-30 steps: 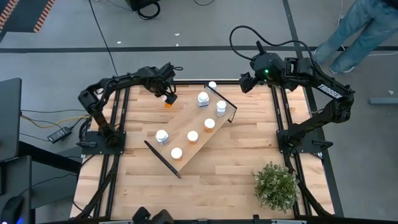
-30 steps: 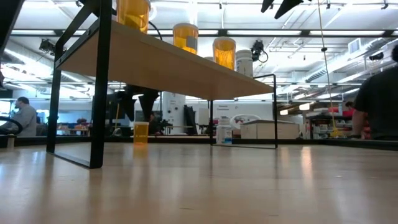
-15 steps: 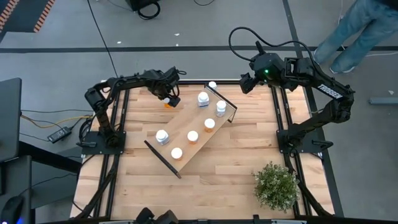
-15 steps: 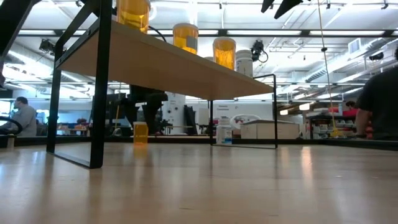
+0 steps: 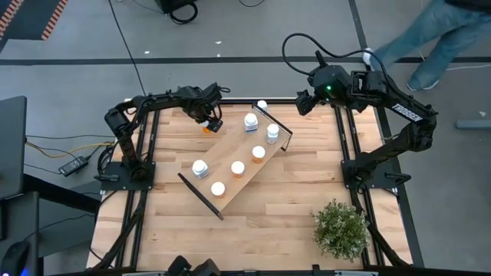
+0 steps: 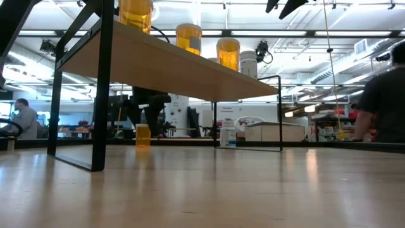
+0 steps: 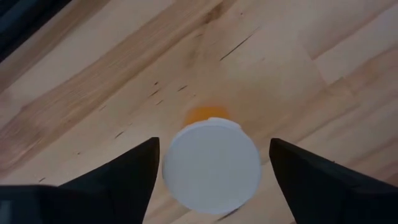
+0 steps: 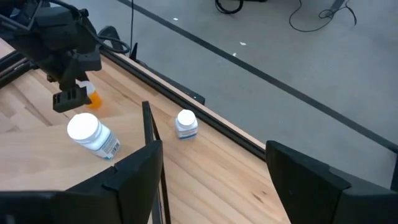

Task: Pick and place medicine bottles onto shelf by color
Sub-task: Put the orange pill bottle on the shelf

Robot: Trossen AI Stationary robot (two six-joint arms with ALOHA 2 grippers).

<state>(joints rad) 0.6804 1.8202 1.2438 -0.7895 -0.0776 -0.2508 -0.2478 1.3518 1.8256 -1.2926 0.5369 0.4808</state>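
Observation:
An orange-bodied bottle with a white cap (image 7: pixel 211 165) stands upright on the tabletop near the far left (image 5: pixel 206 128); it also shows in the low view (image 6: pixel 143 135). My left gripper (image 5: pixel 209 119) is open above it, pointing down, with a finger on either side of the cap and a gap to each. The shelf (image 5: pixel 234 157) lies diagonally mid-table and carries several bottles, orange-bodied (image 5: pixel 238 168) and white (image 5: pixel 251 120). A white bottle (image 8: pixel 186 124) stands on the table beyond the shelf's far end. My right gripper (image 8: pixel 214 180) is open and empty, held high at the far right (image 5: pixel 303 100).
A potted green plant (image 5: pixel 340 228) stands at the near right. The shelf's thin dark end panels (image 5: pixel 201 195) rise from the table. Bare slatted tabletop (image 5: pixel 276 207) lies near the front. A person (image 5: pixel 430 38) walks on the floor beyond the far right corner.
My left gripper has come down toward the orange bottle, shifting slightly toward the table's right, so its open fingers now stand around the cap. The bottle has stayed in place.

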